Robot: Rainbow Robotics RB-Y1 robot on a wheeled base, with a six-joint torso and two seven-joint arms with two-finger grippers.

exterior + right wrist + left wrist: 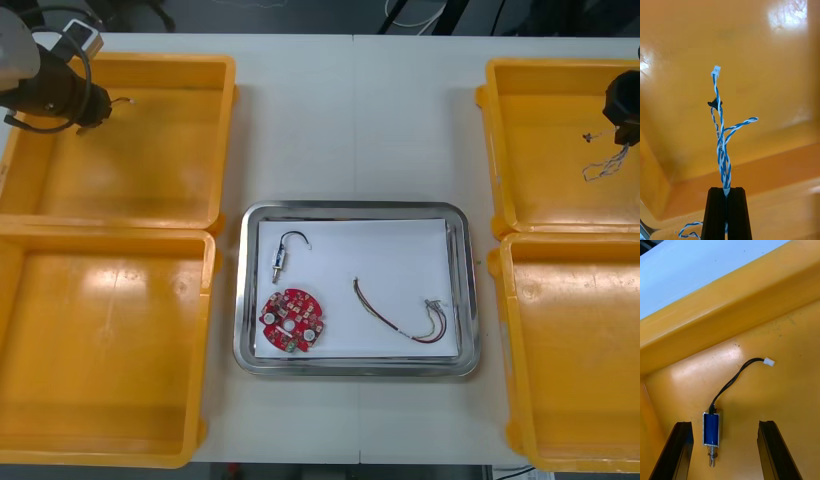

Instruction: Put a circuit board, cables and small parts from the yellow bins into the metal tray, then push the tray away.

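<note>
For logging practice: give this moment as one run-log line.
left gripper open above small metal part, far-left bin | right gripper shut on blue-white cable, far-right bin

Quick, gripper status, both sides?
Left gripper: open, with a small metal part lying between its fingers in a yellow bin, not gripped.
Right gripper: shut on the blue and white cable.

Four yellow bins [150, 165], one metal tray [355, 208], one circuit board [293, 320], two small metal parts [711, 429], two black cables [733, 380], one red-and-yellow cable [395, 322], one blue-and-white cable [724, 159].

Bright overhead light, glare on yellow bins [110, 340], faint shadows
</note>
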